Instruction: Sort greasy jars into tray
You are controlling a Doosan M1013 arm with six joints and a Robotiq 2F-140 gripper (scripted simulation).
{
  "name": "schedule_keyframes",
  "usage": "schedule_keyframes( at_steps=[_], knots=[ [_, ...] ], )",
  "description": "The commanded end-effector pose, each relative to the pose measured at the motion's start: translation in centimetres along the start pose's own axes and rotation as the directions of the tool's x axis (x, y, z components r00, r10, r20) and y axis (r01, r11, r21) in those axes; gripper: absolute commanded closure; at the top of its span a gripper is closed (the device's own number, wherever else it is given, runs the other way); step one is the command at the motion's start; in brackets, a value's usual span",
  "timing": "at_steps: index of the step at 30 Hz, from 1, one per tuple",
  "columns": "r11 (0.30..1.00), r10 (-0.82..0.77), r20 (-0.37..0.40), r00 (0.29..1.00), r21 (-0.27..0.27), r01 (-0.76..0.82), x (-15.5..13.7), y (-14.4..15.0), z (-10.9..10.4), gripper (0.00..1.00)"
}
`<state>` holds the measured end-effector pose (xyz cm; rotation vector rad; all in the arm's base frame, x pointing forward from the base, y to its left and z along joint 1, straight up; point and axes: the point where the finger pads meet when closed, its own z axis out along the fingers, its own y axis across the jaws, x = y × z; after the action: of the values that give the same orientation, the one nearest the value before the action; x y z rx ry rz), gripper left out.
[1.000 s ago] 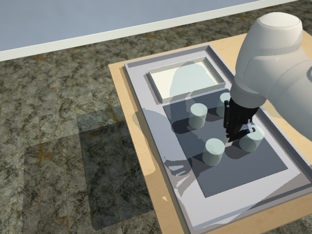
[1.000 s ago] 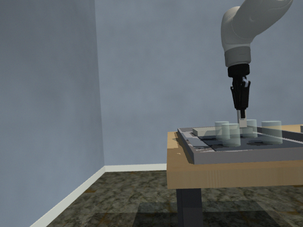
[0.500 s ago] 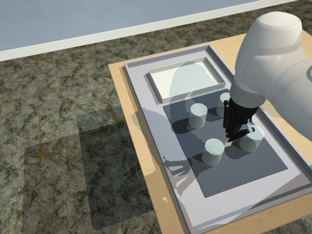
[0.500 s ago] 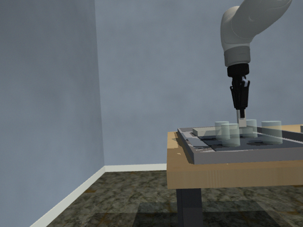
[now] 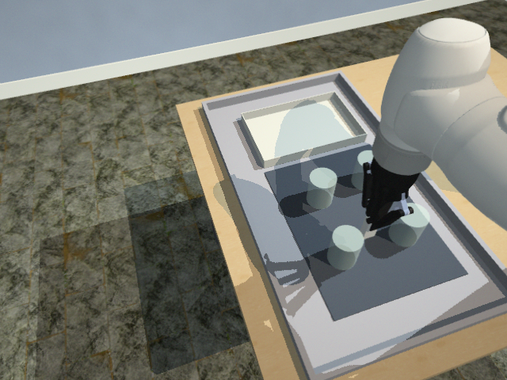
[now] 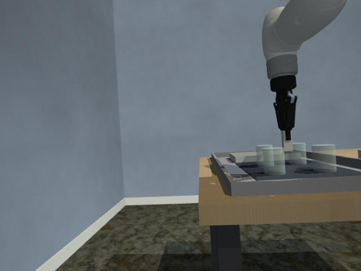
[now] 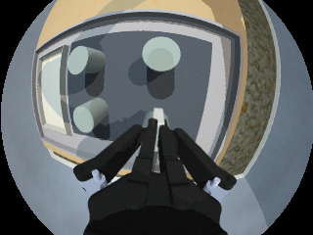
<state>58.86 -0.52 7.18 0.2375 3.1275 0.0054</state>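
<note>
Four pale glass jars stand mouth down on the dark drying mat (image 5: 389, 282) (image 6: 256, 171) (image 7: 190, 78). The back left jar (image 5: 322, 187) (image 7: 90, 114) and the back right jar (image 5: 364, 160) (image 7: 85, 61) stand near the tray; the arm partly hides the back right one. The front left jar (image 5: 344, 246) (image 6: 273, 160) and the front right jar (image 5: 409, 226) (image 7: 159, 54) stand further forward. My gripper (image 5: 371, 226) (image 6: 287, 145) (image 7: 157, 115) is shut on nothing. It points down between the two front jars, close beside the front left one, with its tips at about jar height. The cream tray (image 5: 253, 138) (image 6: 242, 157) (image 7: 51, 88) holds nothing.
The mat and the tray lie on a rimmed steel table top (image 5: 368, 339) (image 6: 291, 186), which rests on a wooden table (image 5: 266, 327) (image 6: 262, 206). My white arm (image 5: 442, 102) hangs over the right side and hides part of the steel top.
</note>
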Motion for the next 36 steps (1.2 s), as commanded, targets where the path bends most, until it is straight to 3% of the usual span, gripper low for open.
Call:
schedule_keyframes(
  at_steps=[1,36],
  knots=[
    [1.000,0.000,0.000,1.000,0.000,0.000,-0.03,0.00,-0.04,1.00],
    [1.000,0.000,0.000,1.000,0.000,0.000,0.34,0.00,-0.12,1.00]
  ],
)
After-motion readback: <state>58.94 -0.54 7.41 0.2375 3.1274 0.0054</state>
